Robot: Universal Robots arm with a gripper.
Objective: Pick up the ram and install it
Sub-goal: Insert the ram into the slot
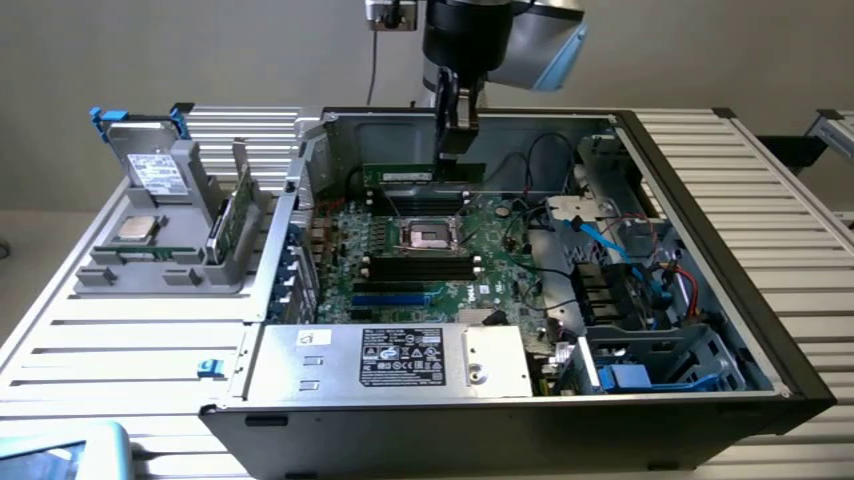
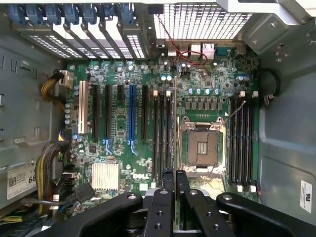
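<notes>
exterior view: gripper [image 1: 458,152] clamped on ram [image 1: 407,177] inside open case [image 1: 400,440]; wrist view: motherboard [image 2: 148,160] reads "dell".

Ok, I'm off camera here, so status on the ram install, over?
Fingers shut on the ram, inside the open case. Ram lined along the memory slots beside the CPU socket; seated or not, cannot tell. Those slots look unobstructed.

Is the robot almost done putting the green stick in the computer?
Partway. Done: the gripper holds the ram inside the open computer case. In hand: the ram hangs over the memory slots beside the empty processor socket. Left: seating it; I cannot tell whether it is clicked in.
</notes>
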